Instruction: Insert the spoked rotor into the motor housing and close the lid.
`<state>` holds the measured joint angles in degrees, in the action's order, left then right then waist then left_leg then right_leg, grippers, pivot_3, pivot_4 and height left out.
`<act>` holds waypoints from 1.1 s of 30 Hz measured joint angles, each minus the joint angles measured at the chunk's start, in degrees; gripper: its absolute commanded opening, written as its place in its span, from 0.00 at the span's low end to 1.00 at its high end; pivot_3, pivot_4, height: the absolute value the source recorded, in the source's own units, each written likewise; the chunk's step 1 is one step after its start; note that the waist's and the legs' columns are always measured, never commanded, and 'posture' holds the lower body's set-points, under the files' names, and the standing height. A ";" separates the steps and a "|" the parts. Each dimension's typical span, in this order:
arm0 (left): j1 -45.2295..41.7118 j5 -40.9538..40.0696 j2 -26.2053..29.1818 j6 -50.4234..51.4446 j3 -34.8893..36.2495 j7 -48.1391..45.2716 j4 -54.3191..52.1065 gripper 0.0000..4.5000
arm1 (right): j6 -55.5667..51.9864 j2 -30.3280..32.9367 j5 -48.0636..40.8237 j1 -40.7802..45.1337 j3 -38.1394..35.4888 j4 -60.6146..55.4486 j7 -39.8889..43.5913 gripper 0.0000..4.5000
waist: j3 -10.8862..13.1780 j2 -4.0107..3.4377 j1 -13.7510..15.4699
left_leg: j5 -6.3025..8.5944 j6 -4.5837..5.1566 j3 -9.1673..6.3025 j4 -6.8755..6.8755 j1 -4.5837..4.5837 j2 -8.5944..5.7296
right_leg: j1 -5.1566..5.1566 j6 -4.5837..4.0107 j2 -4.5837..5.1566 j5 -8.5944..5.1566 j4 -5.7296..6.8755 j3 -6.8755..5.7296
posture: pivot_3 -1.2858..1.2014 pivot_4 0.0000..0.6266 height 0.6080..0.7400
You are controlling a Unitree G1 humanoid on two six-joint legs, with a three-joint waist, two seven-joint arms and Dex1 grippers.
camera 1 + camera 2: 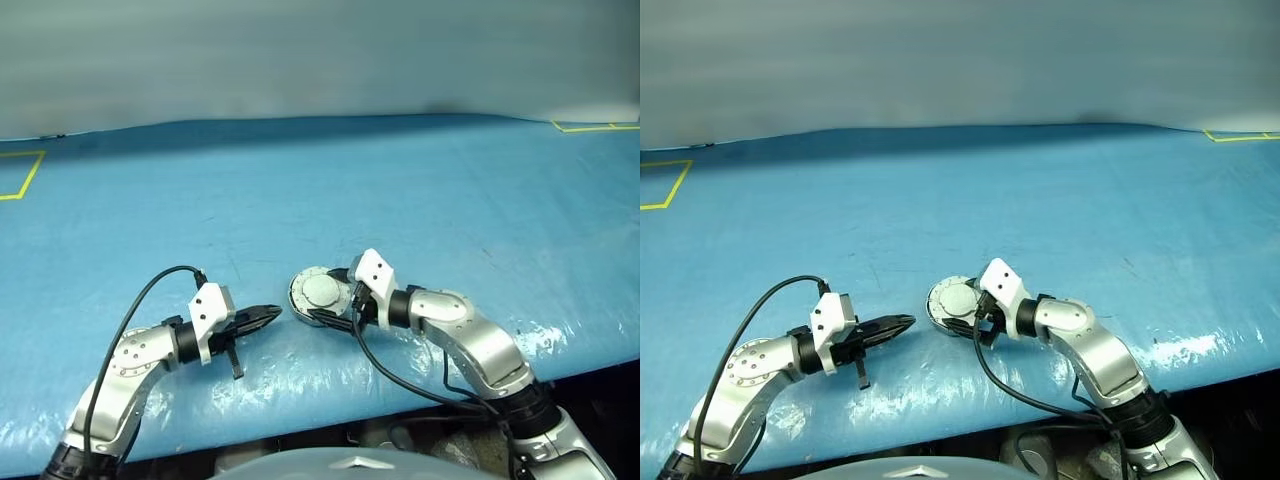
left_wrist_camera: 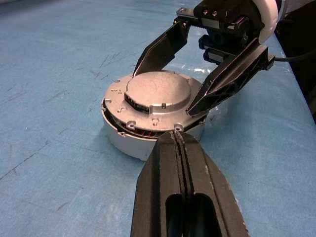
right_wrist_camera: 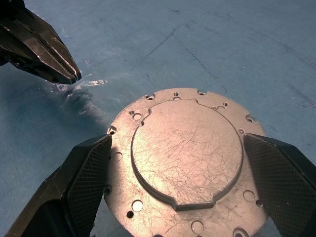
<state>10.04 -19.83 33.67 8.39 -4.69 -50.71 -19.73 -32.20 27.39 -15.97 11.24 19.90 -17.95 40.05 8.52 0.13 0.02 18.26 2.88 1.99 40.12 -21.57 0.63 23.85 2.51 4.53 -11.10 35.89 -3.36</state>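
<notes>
Right gripper (image 3: 177,197) spread wide, fingers flanking the lid (image 3: 185,153) seated on housing (image 2: 148,143); left gripper (image 2: 180,143) clenched, empty, just beside.

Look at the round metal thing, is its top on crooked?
Yes, a little. The lid sits tilted on the motor housing: there is a dark gap on one side, with copper windings showing through. The right hand is open around it; the left hand is shut, close beside it.
</notes>
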 measured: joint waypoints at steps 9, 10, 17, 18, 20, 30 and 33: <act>0.26 0.69 0.12 -0.02 0.27 1.90 -0.71 0.00 | 2.11 -0.39 2.40 0.50 0.87 1.53 0.47 0.67 | -0.01 0.00 -0.12 | 0.02 0.03 -0.01 0.00 0.04 0.01 | -0.03 0.00 -0.01 0.00 0.01 0.00 | 0.52 0.24 1.00; 0.25 0.69 0.12 -0.03 0.32 1.93 -0.71 0.00 | 2.07 -0.59 2.41 0.43 0.80 1.52 0.34 0.67 | -0.01 0.00 -0.13 | 0.02 0.03 0.00 0.00 0.04 0.01 | -0.03 0.00 -0.01 0.00 0.01 0.00 | 0.52 0.24 1.00; -0.63 1.58 0.14 -0.22 0.05 1.92 -0.67 0.00 | -1.19 -5.18 -0.46 -0.38 -1.71 1.43 -1.57 0.67 | 0.00 -0.02 -0.25 | 0.02 0.03 -0.01 0.00 0.04 0.03 | -0.01 -0.02 -0.03 0.01 0.05 0.00 | 0.52 0.24 1.00; -0.73 1.83 0.13 -0.29 -0.13 1.92 -0.67 0.00 | -1.83 -5.39 -1.05 -0.40 -2.04 1.35 -1.62 0.67 | 0.00 -0.02 -0.25 | 0.02 0.03 -0.01 0.00 0.04 0.02 | -0.01 -0.02 -0.02 0.00 0.05 0.00 | 0.52 0.24 1.00; -0.74 1.97 -0.01 -0.30 -0.36 1.93 -0.64 0.00 | -2.91 -4.98 -1.35 -0.66 -2.38 0.28 -1.59 0.67 | 0.00 -0.02 -0.30 | 0.02 0.03 -0.01 0.00 0.02 0.02 | 0.00 -0.01 -0.01 0.00 0.03 0.00 | 0.52 0.24 1.00; -1.20 2.88 -0.93 -0.41 -0.59 2.05 -0.54 0.00 | -3.44 -3.46 1.82 -0.64 -0.16 -1.87 -2.45 0.67 | -0.01 -0.01 -0.34 | -0.03 -0.06 0.00 -0.05 0.01 0.01 | 0.01 -0.02 -0.01 -0.01 0.01 -0.01 | 0.52 0.24 1.00; -1.05 3.01 -0.97 -0.45 -0.61 2.08 -0.54 0.00 | -3.38 -4.10 2.18 -0.41 -0.09 -0.98 -2.86 0.67 | -0.01 -0.01 -0.44 | 0.04 0.06 0.00 -0.04 0.03 0.01 | 0.00 -0.02 -0.01 -0.01 0.02 0.00 | 0.52 0.24 1.00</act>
<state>8.98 -16.82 32.70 7.94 -5.30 -48.64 -20.27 -35.59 23.29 -13.78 10.83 19.82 -18.93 37.19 8.51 0.12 -0.41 18.29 2.94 1.98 40.07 -21.54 0.64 23.86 2.49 4.52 -11.11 35.91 -3.36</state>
